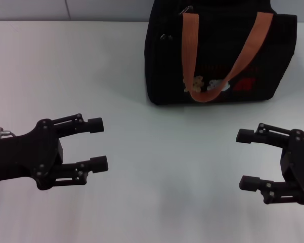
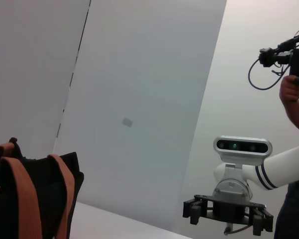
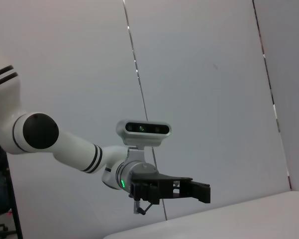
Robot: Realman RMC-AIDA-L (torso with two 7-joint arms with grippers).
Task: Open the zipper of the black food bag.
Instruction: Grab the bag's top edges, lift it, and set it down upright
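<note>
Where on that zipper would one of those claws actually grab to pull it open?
Probably the small metal pull tab at the zipper's end on top of the black food bag, above the near orange handle. It sticks up free of the fabric, so fingers could pinch it from above. Both the left gripper and right gripper hang open, well short of the bag.

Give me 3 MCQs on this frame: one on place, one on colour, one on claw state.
1. Where on the table is the black food bag?
A. near edge, left
B. far side, right of centre
C. between the claws
2. The handles are:
A. orange
B. blue
C. white
3. The left claw and right claw are:
A. both shut on the bag
B. one open, one shut
C. both open, holding nothing

B: the bag stands far from both claws.
A: both straps show orange.
C: the fingers stand apart over bare table.
</note>
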